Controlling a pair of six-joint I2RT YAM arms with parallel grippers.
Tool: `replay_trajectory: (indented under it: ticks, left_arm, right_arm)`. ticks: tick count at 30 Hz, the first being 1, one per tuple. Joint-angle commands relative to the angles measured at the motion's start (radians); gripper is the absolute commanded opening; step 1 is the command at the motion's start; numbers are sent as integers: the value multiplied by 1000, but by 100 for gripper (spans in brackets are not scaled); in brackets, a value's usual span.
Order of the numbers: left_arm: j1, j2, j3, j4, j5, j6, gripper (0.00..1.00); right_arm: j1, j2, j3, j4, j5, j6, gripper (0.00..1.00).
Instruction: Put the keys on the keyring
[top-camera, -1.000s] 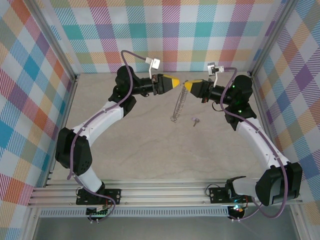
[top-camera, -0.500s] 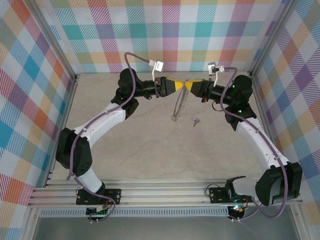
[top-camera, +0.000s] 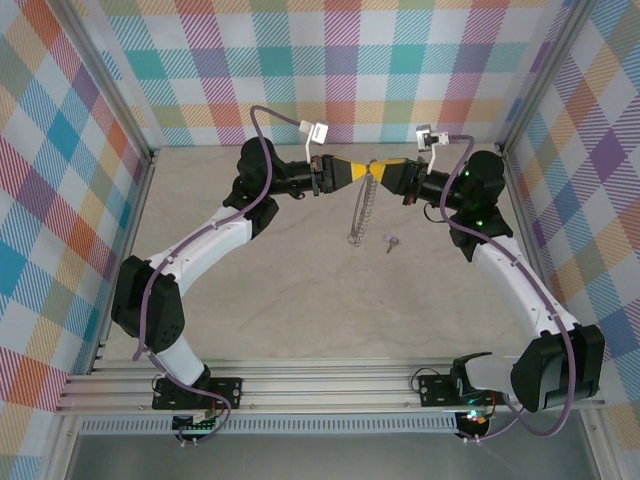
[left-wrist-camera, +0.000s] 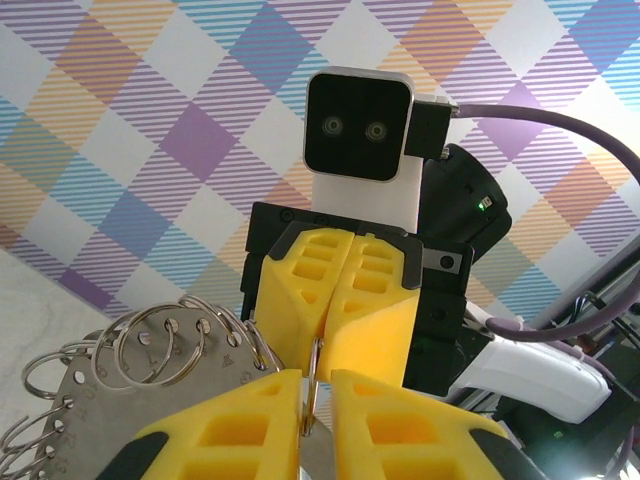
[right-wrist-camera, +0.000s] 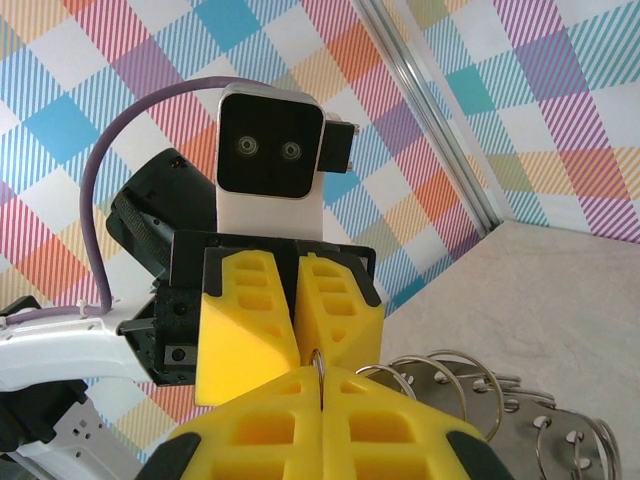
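The keyring (top-camera: 358, 205), a bunch of silvery split rings on a grey plate, hangs above the table between both grippers. My right gripper (top-camera: 377, 167) is shut on its top ring, whose wire is pinched between the yellow pads in the right wrist view (right-wrist-camera: 322, 388). My left gripper (top-camera: 365, 168) meets it tip to tip. Its jaws (left-wrist-camera: 316, 385) have drawn in around the same wire; one finger touches it and a thin slit shows on the other side. The small grey key (top-camera: 391, 241) lies on the table, below and right of the hanging rings.
Plaid walls enclose the beige table (top-camera: 300, 300) on three sides, close behind both grippers. The arms' bases sit on the aluminium rail (top-camera: 320, 385) at the near edge. Several loose rings (left-wrist-camera: 160, 335) fan out from the plate beside my left fingers.
My left gripper moved right to meet the right gripper and its jaws narrowed around the held ring. The hanging rings swung slightly. The right arm and the key stayed put.
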Motion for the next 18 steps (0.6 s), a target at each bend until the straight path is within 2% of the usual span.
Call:
replay_trajectory:
  ticks: [1,10,13,14,16,18]
  left_arm:
    - [-12,-32,0,34,4,0,14]
    - [-16,-27,9,22,10,10,0]
    - [-15,-32,10,-10,8,40,0]
    - [-16,-35,12,-26,8,58,0]
    - [-16,-45,25,-99,10,131,0]
    - [-16,-54,52,-198,14,231,0]
  right_arm:
    - [-2,-25,-5,37,6,0,0]
    - [-3,-22,-5,36,8,3,0]
    - [-3,-22,-4,29,17,2,0]
    - [-4,-24,-4,21,25,-1,4]
    - [-13,-36,-7,-3,44,-4,27]
    - [-30,-55,-16,-17,53,-5,37]
